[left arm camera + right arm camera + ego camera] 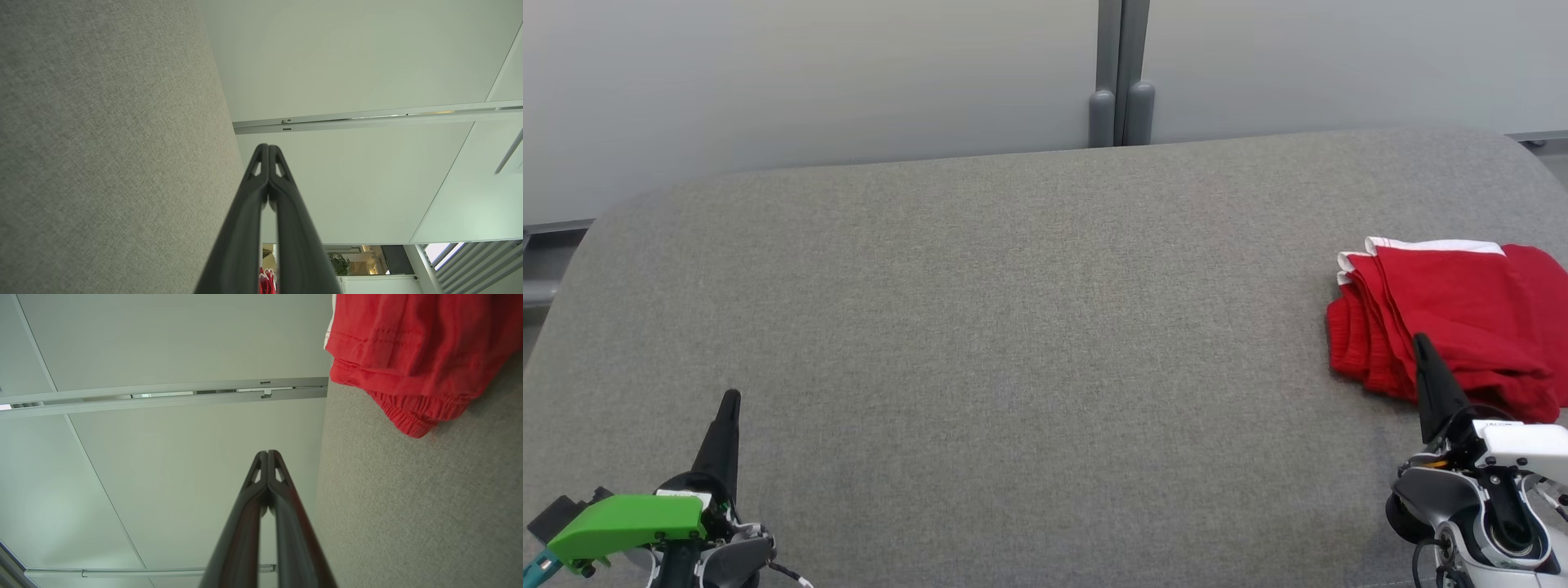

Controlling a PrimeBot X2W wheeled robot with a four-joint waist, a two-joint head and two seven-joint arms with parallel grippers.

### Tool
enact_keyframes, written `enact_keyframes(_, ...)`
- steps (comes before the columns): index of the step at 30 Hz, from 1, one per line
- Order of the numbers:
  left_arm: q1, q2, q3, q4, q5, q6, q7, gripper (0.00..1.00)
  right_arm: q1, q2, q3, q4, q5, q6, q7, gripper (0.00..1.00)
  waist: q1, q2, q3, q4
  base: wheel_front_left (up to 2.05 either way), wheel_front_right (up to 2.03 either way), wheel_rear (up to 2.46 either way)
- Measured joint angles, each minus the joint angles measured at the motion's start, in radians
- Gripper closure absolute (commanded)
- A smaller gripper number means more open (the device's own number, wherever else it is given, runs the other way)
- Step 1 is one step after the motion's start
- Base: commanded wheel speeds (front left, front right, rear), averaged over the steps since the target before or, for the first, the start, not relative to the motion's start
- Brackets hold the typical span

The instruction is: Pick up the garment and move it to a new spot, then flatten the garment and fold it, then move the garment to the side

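Note:
The garment (pixel 1454 314) is red with white trim, folded into a compact stack at the right edge of the grey padded table (pixel 1013 343). In the right wrist view the garment (pixel 412 347) lies at the upper right, its elastic waistband edge showing. My right gripper (pixel 1419 343) is shut and empty, its tip over the garment's near edge; whether it touches the cloth I cannot tell. Its fingertips (pixel 267 455) meet in the right wrist view. My left gripper (pixel 732 400) is shut and empty at the lower left, far from the garment; its fingers (pixel 267 149) are pressed together.
Pale wall panels (pixel 809 82) with a grey vertical post (pixel 1121 82) stand behind the table's far edge. The table's corners are rounded. A small red patch (pixel 267 281) shows between the left fingers' bases in the left wrist view.

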Motion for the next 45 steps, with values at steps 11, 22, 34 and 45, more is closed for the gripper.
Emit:
enact_keyframes(11, 0.0, 0.0, 0.0, 0.0, 0.0, 0.0, 0.0, 1.0, 0.0, 0.0, 0.0, 0.0, 0.0, 0.0, 0.0, 1.0, 0.0, 0.0, 0.0, 0.0, 0.0, 0.0, 0.0)
enact_keyframes(22, 0.0, 0.0, 0.0, 0.0, 0.0, 0.0, 0.0, 1.0, 0.0, 0.0, 0.0, 0.0, 0.0, 0.0, 0.0, 1.0, 0.0, 0.0, 0.0, 0.0, 0.0, 0.0, 0.0)
enact_keyframes(34, 0.0, 0.0, 0.001, 0.0, 0.0, 0.0, 0.0, 1.0, 0.0, 0.0, 0.0, 0.0, 0.0, 0.0, 0.0, 1.0, 0.0, 0.0, 0.0, 0.0, 0.0, 0.0, 0.0)
enact_keyframes(45, 0.0, 0.0, 0.001, 0.0, 0.0, 0.0, 0.0, 1.0, 0.0, 0.0, 0.0, 0.0, 0.0, 0.0, 0.0, 1.0, 0.0, 0.0, 0.0, 0.0, 0.0, 0.0, 0.0)
